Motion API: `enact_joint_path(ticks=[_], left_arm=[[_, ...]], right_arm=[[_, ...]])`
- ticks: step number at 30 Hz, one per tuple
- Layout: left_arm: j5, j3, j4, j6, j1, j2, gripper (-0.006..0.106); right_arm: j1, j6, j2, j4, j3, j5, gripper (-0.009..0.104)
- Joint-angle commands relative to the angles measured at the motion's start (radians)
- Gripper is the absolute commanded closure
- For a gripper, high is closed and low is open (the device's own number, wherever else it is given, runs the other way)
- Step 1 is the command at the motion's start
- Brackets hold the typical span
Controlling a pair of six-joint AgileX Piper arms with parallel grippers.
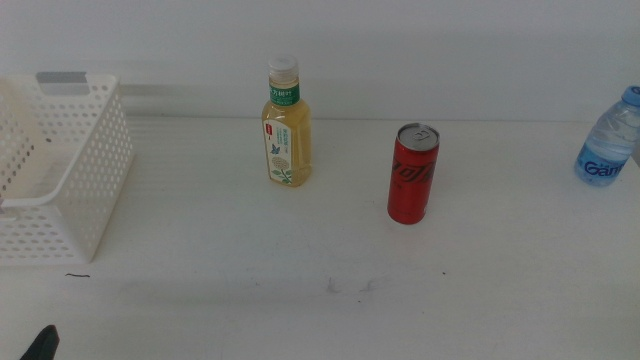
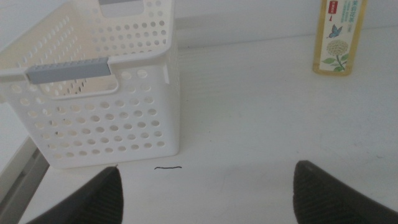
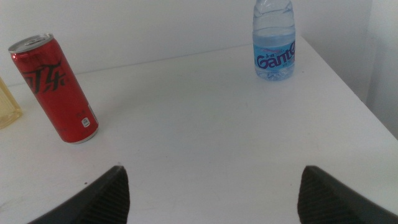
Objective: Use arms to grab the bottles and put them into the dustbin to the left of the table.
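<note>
A pale-yellow tea bottle [image 1: 287, 125] with a white cap stands upright at the back middle of the white table [image 1: 250, 250]. A slim red soda can [image 1: 413, 173] stands to its right. A clear water bottle [image 1: 608, 140] with a blue label stands at the far right edge. The white perforated dustbin [image 1: 60, 170] stands at the left. My left gripper [image 2: 208, 199] is open and empty, raised near the dustbin [image 2: 99, 106], with only a tip showing in the middle view [image 1: 42, 345]. My right gripper [image 3: 211, 193] is open and empty, well short of the can [image 3: 56, 87] and water bottle [image 3: 273, 40].
The dustbin looks empty inside. Small dark scuff marks [image 1: 345, 287] lie on the table's front. The table's right edge [image 3: 354, 93] runs close behind the water bottle. The tea bottle [image 2: 339, 37] also shows in the left wrist view.
</note>
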Motion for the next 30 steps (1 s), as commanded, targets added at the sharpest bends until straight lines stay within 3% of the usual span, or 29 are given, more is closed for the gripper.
enact_joint_path(ticks=[1, 6, 12, 18, 24, 30], left_arm=[[-0.016, -0.001, 0.011, 0.001, 0.001, -0.003, 0.007], [-0.063, -0.001, 0.030, -0.012, -0.019, 0.128, 0.007], [-0.223, -0.128, 0.036, -0.012, -0.282, 0.483, 0.007], [-0.665, -0.142, -0.010, -0.016, -0.482, 0.877, 0.007], [-1.113, -0.143, 0.043, -0.016, -0.506, 1.219, 0.007], [-1.395, -0.151, 0.054, -0.057, -0.506, 1.423, 0.007]], right_arm=[[-0.009, -0.004, -0.004, -0.016, 0.004, -0.017, 0.004], [-0.009, -0.004, -0.004, -0.016, 0.004, -0.017, 0.004], [-0.009, -0.004, -0.004, -0.016, 0.004, -0.017, 0.004], [-0.009, -0.004, -0.004, -0.016, 0.004, -0.017, 0.004], [-0.009, -0.004, -0.004, -0.016, 0.004, -0.017, 0.004], [-0.009, -0.004, -0.004, -0.016, 0.004, -0.017, 0.004]])
